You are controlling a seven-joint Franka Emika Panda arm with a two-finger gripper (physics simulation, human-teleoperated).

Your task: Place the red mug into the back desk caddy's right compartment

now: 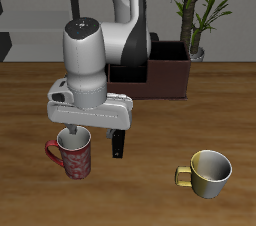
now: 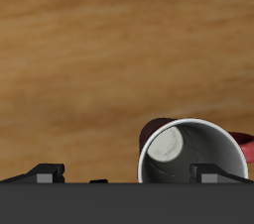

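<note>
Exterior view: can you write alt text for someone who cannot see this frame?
A grey-and-white robot arm's hand hangs directly over the rim of an upright speckled red-and-white mug with a red loop handle on a wooden table. A yellow-and-cream glazed mug stands apart nearer the front edge, and a long dark brown desk caddy sits farther back.

Yellow-and-cream mug (image 1: 206, 173), potted plant (image 1: 197, 5), table (image 1: 150, 195)

Red mug (image 1: 76, 157) speckled red-and-white (grey inside); other mug (image 1: 209, 173) yellow-and-cream; back desk caddy (image 1: 165, 72) dark brown.
</note>
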